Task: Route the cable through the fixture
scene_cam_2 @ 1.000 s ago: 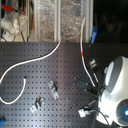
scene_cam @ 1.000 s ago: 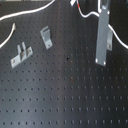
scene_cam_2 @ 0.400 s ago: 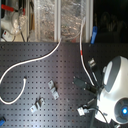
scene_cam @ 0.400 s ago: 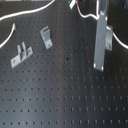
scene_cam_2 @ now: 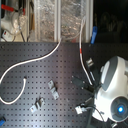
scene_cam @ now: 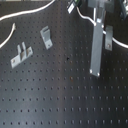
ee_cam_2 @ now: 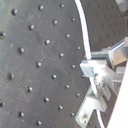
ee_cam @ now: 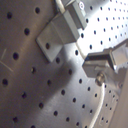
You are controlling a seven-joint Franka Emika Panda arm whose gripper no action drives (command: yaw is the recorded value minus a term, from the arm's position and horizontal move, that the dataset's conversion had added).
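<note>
Long grey metal gripper (scene_cam: 98, 62) hanging over the black perforated counter (scene_cam: 60, 100) at the first exterior view's right; fingers parted, holding nothing. Thin white cable (scene_cam_2: 30, 62) lying right by the gripper, upper left in the second exterior view, long axis sweeping from upper right down to a curled free end at lower left. Best grasped at the stretch by the gripper, then aligned with the small grey metal brackets (scene_cam: 21, 54) and threaded.
</note>
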